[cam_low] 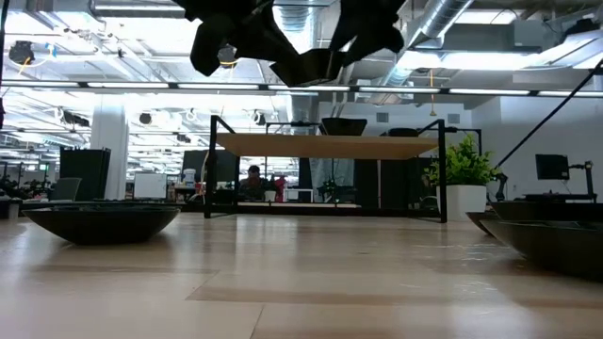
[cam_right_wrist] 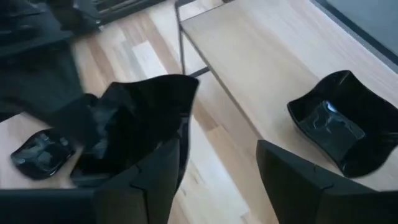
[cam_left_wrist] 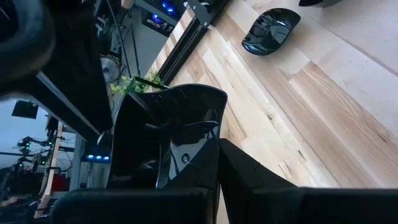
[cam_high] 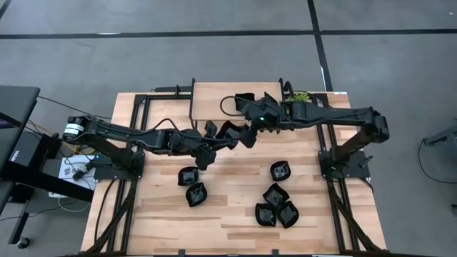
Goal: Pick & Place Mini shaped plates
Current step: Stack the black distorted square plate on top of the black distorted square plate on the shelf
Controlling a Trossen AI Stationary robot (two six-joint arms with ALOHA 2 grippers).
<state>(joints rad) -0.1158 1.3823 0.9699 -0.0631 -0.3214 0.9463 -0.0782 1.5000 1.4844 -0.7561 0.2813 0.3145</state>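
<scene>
a raised wooden shelf point(cam_high: 218, 100) stands at the back of the wooden table point(cam_high: 228, 214). one black plate on the shelf point(cam_high: 244, 100) sits near its middle, and the right wrist view shows it too point(cam_right_wrist: 333, 127). a small green plant point(cam_high: 296, 96) stands just to the right of the shelf.

six more black plates lie flat on the table. two plates on the left point(cam_high: 191, 184) sit close together. one plate alone point(cam_high: 280, 170) lies to the right of the middle. three plates in a bunch point(cam_high: 277, 207) lie nearer the front, touching each other.

one more plate, the held plate point(cam_high: 230, 133), is up in the air between the two arms, in front of the shelf. that makes eight plates in all.

the left gripper point(cam_high: 214, 139) is squeezed tight on the held plate, and the left wrist view shows the plate point(cam_left_wrist: 171, 134) standing up between its fingers. the right gripper point(cam_high: 251, 132) is right beside the same plate, with its fingers point(cam_right_wrist: 298, 180) about half open. in the right wrist view the held plate point(cam_right_wrist: 149, 118) sits against one finger, and the other finger is away from it.
</scene>
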